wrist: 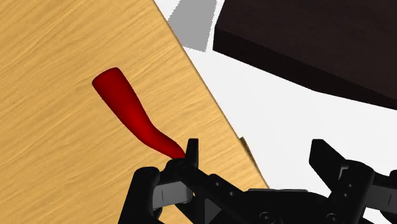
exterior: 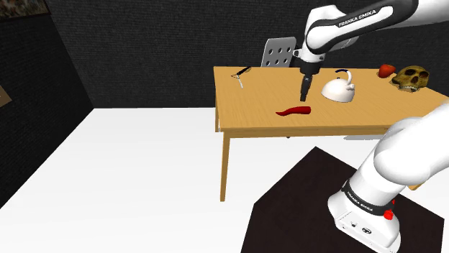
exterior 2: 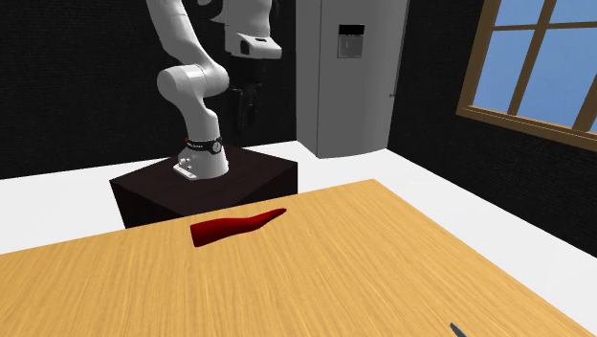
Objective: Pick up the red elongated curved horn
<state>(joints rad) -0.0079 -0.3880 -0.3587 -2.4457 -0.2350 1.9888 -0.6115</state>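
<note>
Bright, even light (rather flat)

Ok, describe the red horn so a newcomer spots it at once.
Find the wooden table. Near its edge closest to the stand, apart from the white kettle, lies the horn: the only long, curved red thing, tapering to a thin tip.

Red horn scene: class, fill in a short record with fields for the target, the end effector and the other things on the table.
target: red curved horn, lying flat on the wooden table
end effector: end effector open, above the table near the horn, holding nothing
others on table: white kettle, skull
</note>
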